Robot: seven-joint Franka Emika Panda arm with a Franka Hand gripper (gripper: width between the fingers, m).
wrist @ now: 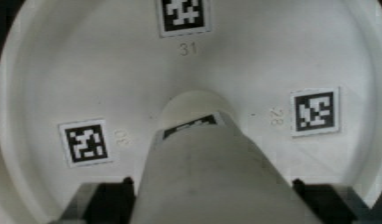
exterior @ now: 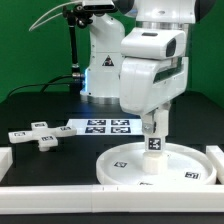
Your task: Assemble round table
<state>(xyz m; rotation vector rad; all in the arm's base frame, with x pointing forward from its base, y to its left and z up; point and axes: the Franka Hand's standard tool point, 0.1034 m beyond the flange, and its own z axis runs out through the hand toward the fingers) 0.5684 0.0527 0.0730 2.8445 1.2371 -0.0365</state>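
Starting with the exterior view: the gripper [exterior: 155,128] points straight down over the round disc [exterior: 122,160], which lies flat on the black table [exterior: 40,105] toward the exterior view's right. Between the jaws stands the leg [exterior: 155,146], upright, one tag facing the camera, its lower end meeting the disc near the middle (can't tell whether it is seated in anything). The cross-shaped base [exterior: 38,133] lies flat, well apart from the disc, toward the exterior view's left. The marker board [exterior: 105,125] sits between base and disc, a bit further back. White border blocks [exterior: 60,195] run along the near edge and both sides.

Wrist view: looking down the leg [wrist: 206,160] onto the disc [wrist: 99,80]. Dark fingers [wrist: 110,202] sit flush on both flanks of the leg, no gap visible, so the claw reads as clamped on the leg. The leg's far end lands at the disc centre. Three tags show on the disc face, spread around the leg.
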